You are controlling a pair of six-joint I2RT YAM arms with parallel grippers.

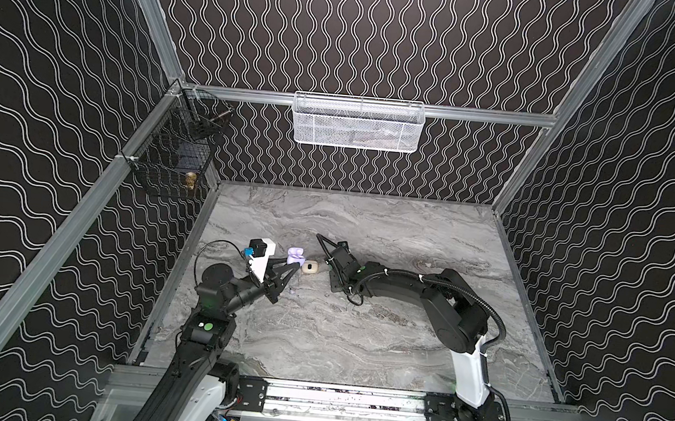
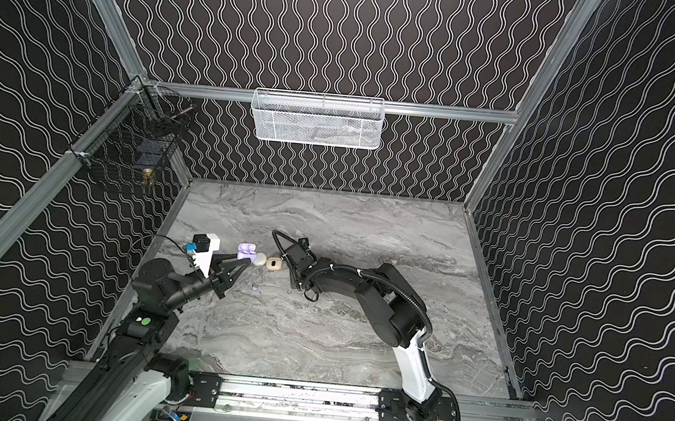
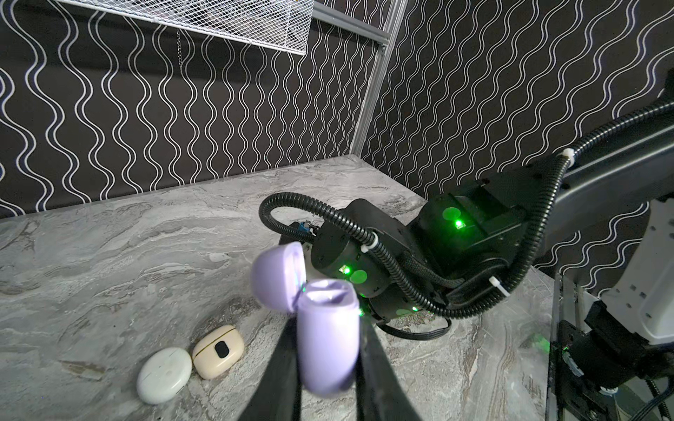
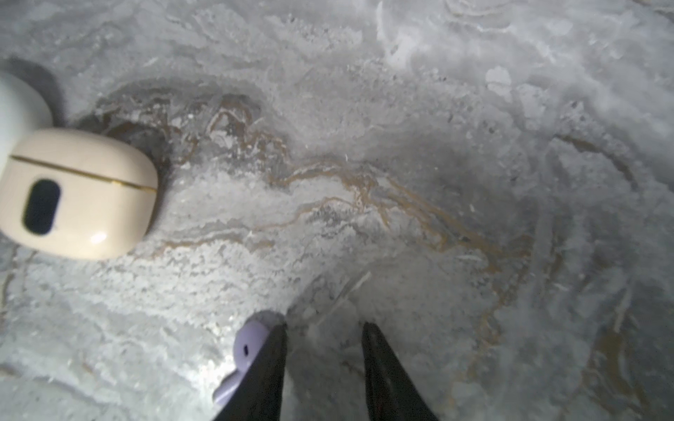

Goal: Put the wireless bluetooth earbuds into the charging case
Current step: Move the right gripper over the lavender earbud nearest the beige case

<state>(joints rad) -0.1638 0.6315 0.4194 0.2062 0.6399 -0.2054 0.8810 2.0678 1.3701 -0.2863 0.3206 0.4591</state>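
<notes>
My left gripper (image 3: 328,330) is shut on a lavender charging case (image 3: 326,339) and holds it above the table with its lid (image 3: 277,273) flipped open. Both top views show this case (image 1: 295,255) (image 2: 247,250) at the left gripper (image 1: 293,262). What lies inside the case I cannot make out. My right gripper (image 4: 324,325) hangs low over the marble table (image 4: 401,145), open, with nothing between its fingers. A small lavender earbud (image 4: 248,348) lies on the table against the outer side of one finger.
A closed beige case (image 3: 218,351) (image 4: 78,193) (image 1: 311,266) and a closed white case (image 3: 164,375) (image 2: 258,259) lie side by side between the two grippers. A white mesh basket (image 1: 358,123) hangs on the back wall. On the left rail hangs a black wire basket (image 1: 174,151).
</notes>
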